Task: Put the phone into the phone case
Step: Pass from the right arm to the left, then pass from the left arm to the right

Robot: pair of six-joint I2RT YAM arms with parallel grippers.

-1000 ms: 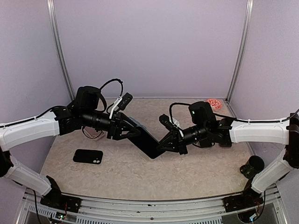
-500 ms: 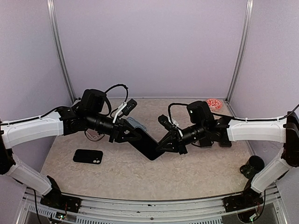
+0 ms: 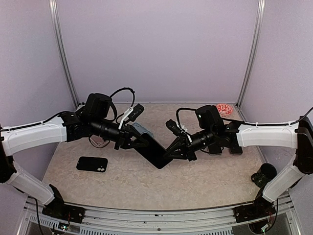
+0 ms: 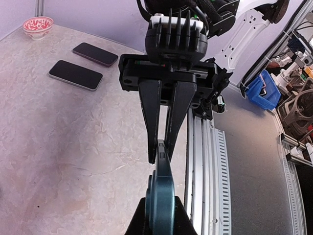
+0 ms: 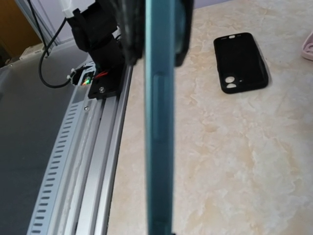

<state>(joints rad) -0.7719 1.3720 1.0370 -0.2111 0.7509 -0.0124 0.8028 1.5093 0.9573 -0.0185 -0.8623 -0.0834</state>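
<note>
A teal phone (image 3: 154, 152) with a dark screen hangs tilted above the middle of the table, held between both arms. My left gripper (image 3: 138, 142) is shut on its upper left end; in the left wrist view the phone's edge (image 4: 161, 196) sits between my fingers (image 4: 139, 223). My right gripper (image 3: 172, 149) is shut on the lower right end, its fingertips (image 4: 152, 147) pinching the far end. In the right wrist view the phone (image 5: 160, 147) runs edge-on up the frame. The black phone case (image 3: 92, 164) lies flat on the table at the left, camera hole showing (image 5: 240, 61).
Two other phones (image 4: 76, 74) (image 4: 95, 54) lie flat on the table near the right arm. A red-and-white bowl (image 3: 224, 108) stands at the back right corner. A pinkish item (image 3: 98, 142) lies under the left arm. The metal rail (image 4: 205, 161) lines the near edge.
My left gripper has moved slightly right and closed on the phone's upper end. The right gripper has kept its hold and barely moved.
</note>
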